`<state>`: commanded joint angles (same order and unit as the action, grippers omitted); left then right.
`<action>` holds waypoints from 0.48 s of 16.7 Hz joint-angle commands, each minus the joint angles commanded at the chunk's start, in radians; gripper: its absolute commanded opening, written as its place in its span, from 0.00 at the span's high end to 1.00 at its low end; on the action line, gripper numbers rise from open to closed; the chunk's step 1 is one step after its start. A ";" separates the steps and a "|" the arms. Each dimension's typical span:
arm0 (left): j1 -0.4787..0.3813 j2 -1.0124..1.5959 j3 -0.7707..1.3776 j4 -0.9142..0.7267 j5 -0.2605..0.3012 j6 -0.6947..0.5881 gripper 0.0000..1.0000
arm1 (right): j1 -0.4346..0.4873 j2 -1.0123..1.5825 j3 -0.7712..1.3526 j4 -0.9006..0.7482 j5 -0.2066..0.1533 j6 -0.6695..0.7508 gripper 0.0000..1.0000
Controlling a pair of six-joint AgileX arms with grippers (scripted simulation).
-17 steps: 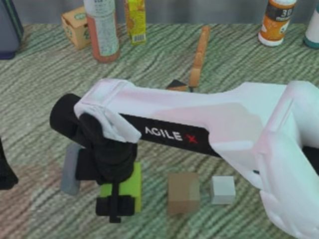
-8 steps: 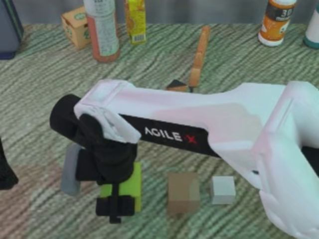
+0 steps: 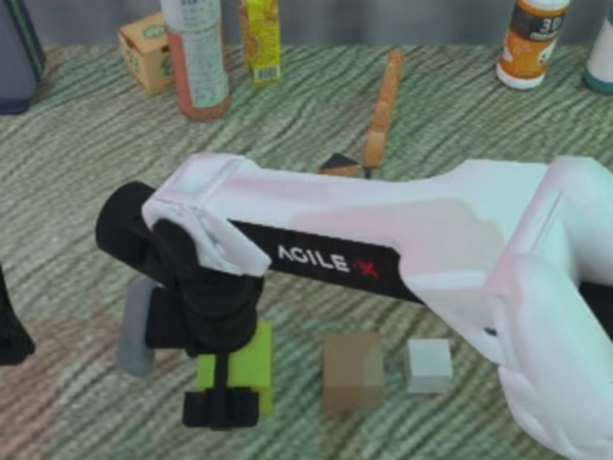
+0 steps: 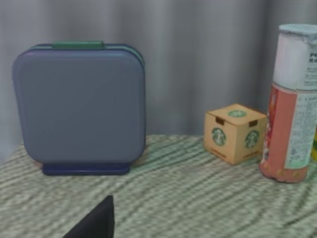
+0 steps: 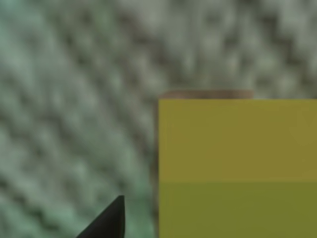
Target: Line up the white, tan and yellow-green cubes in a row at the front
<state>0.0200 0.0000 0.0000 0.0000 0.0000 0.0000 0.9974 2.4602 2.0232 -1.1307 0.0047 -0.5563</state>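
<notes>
Three plain matte cubes are seen in a row along the front of the table, resting flat on the woven green surface. The yellow-green cube (image 3: 251,369) lies at the left end of the row — a large lime block, its left part covered from above so that only its right portion is shown. The tan cube (image 3: 351,372), similarly large and brown, is set to its right, apart from it. The white cube (image 3: 428,365) — a smaller, pale bluish-white block — is placed just beside the tan one at the right end, not touching it.
</notes>
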 joint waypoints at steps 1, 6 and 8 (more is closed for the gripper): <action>0.000 0.000 0.000 0.000 0.000 0.000 0.00 | 0.000 0.000 0.000 0.000 0.000 0.000 0.00; 0.000 0.000 0.000 0.000 0.000 0.000 0.00 | 0.000 0.000 0.004 -0.004 0.000 0.000 0.00; 0.000 0.000 0.000 0.000 0.000 0.000 0.00 | 0.004 -0.003 0.042 -0.042 -0.001 -0.003 0.00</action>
<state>0.0200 0.0000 0.0000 0.0000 0.0000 0.0000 1.0017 2.4572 2.0651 -1.1722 0.0042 -0.5596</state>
